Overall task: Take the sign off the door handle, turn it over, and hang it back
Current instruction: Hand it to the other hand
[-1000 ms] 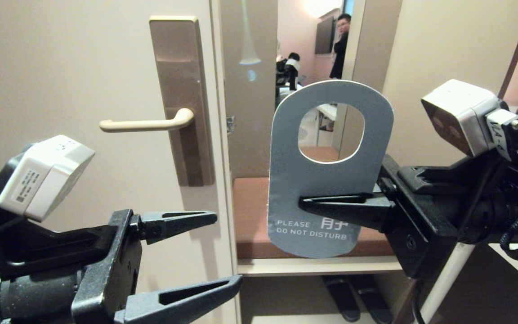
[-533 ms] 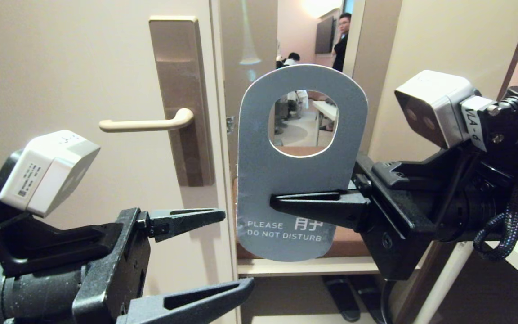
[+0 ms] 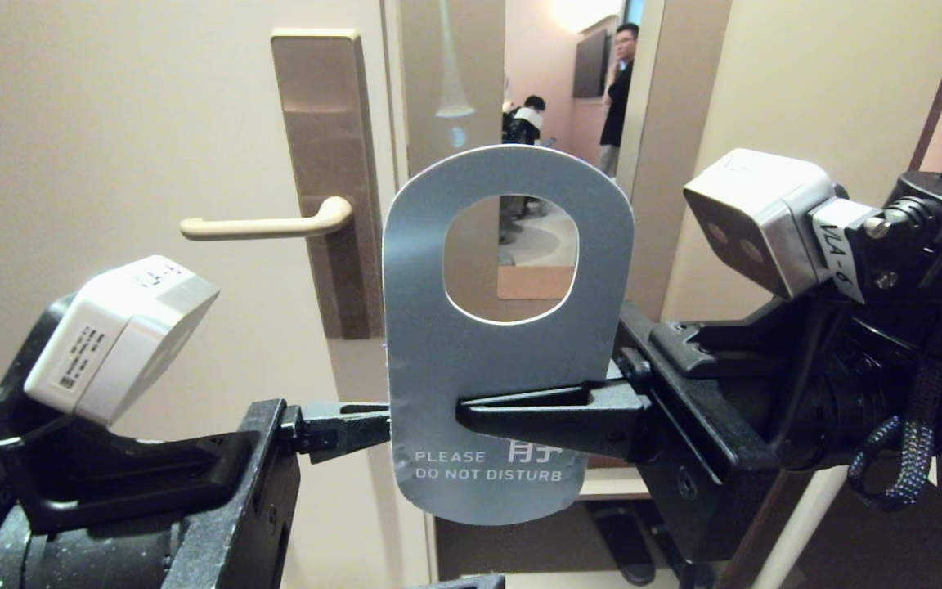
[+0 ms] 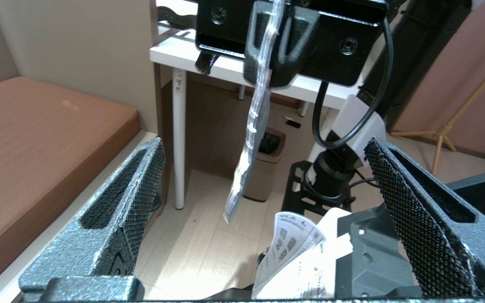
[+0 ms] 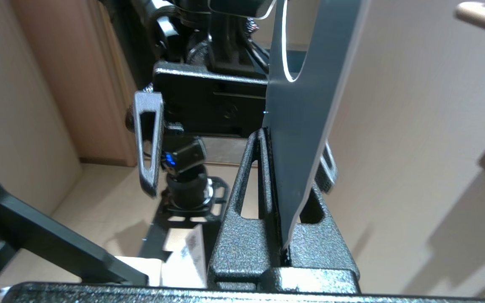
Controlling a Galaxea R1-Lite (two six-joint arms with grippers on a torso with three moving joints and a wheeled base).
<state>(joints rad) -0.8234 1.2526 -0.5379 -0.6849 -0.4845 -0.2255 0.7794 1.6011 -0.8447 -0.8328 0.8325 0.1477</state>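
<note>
Door (image 3: pixel 111 147) surface, cream-coloured, fills the left part of the head view. The left gripper (image 3: pixel 373 499) sits low at the left with its white wrist camera (image 3: pixel 115 339) above it. Its jaws are spread wide; the upper finger (image 3: pixel 340 425) reaches level toward the sign's left edge and its tip passes behind the card, and the lower finger is largely cut off by the picture's bottom edge. In the left wrist view both mesh-textured fingers (image 4: pixel 129 210) stand well apart, with the sign (image 4: pixel 253 126) hanging edge-on between them — touching neither.

The door handle (image 3: pixel 266 225), a slim cream lever, projects level to the left from a tall brown plate (image 3: pixel 332 180) and carries nothing.

The sign (image 3: pixel 471 360) is off the handle, held upright in the air to the right of the plate and overlapping its lower right corner in the head view. Its blue face with white text "PLEASE DO NOT DISTURB" faces the head camera, round hole at the top.

The right gripper (image 3: pixel 479 413) enters from the right, jaws pressed together on the sign's lower half just above the text. The right wrist view shows the card (image 5: pixel 301 126) pinched between the two fingers (image 5: pixel 242 210).

Beyond the door's edge, a person (image 3: pixel 620 82) stands in a further room.
</note>
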